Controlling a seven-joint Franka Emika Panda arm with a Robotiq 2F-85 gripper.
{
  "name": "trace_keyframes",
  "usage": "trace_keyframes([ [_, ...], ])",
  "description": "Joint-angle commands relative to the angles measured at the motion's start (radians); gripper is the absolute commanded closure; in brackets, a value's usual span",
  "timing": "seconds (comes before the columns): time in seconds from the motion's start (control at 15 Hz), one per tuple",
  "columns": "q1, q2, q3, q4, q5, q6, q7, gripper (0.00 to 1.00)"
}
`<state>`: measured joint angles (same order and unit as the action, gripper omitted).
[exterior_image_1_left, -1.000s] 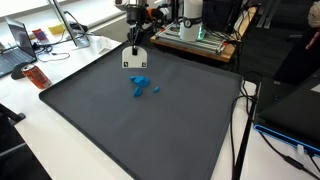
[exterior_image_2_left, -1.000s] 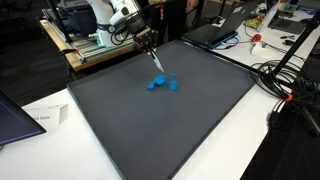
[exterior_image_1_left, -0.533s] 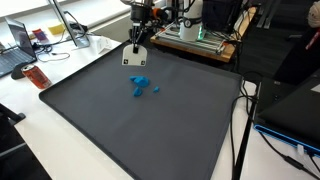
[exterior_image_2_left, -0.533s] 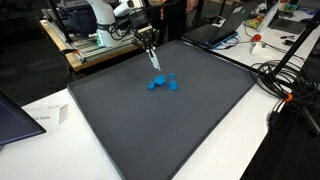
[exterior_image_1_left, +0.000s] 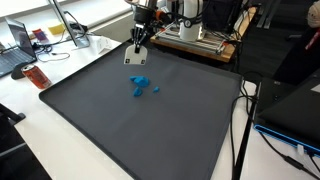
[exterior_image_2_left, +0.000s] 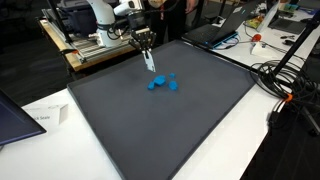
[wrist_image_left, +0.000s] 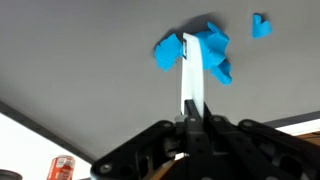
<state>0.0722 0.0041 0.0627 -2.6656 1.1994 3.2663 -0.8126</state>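
Observation:
My gripper (exterior_image_1_left: 141, 40) hangs above the far part of a dark grey mat (exterior_image_1_left: 120, 125) and is shut on a flat white card (exterior_image_1_left: 137, 59). The card dangles below the jaws, clear of the mat, also in the exterior view (exterior_image_2_left: 150, 62). In the wrist view the card (wrist_image_left: 190, 75) shows edge-on as a thin white strip between the shut fingers (wrist_image_left: 191, 122). A cluster of blue pieces (exterior_image_1_left: 140, 84) lies on the mat just in front of the card, with a small blue piece (exterior_image_1_left: 156, 88) beside it. The cluster also shows in the other views (exterior_image_2_left: 160, 82) (wrist_image_left: 205, 52).
The mat (exterior_image_2_left: 160, 120) lies on a white table. A laptop (exterior_image_1_left: 14, 52) and an orange item (exterior_image_1_left: 32, 75) sit at one side. Equipment on a bench (exterior_image_1_left: 195, 30) stands behind the arm. Cables (exterior_image_2_left: 280, 80) and a sheet of paper (exterior_image_2_left: 40, 118) lie off the mat.
My gripper is still in about the same place with the white card still in it. The blue pieces have not moved.

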Motion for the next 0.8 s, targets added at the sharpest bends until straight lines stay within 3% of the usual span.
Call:
trace_keyframes([
  [0.0, 0.016, 0.027, 0.01, -0.031, -0.075, 0.048, 0.028, 0.99],
  [0.2, 0.038, 0.05, -0.002, -0.044, -0.112, 0.055, 0.005, 0.99],
  [0.27, 0.017, 0.044, 0.005, -0.079, -0.275, 0.057, 0.14, 0.99],
  [0.47, -0.002, 0.04, -0.023, -0.109, -0.493, 0.044, 0.254, 0.99],
  [0.53, 0.058, 0.041, -0.071, -0.086, -0.376, 0.029, 0.135, 0.99],
  [0.73, 0.095, 0.059, -0.131, -0.08, -0.383, 0.029, 0.115, 0.99],
])
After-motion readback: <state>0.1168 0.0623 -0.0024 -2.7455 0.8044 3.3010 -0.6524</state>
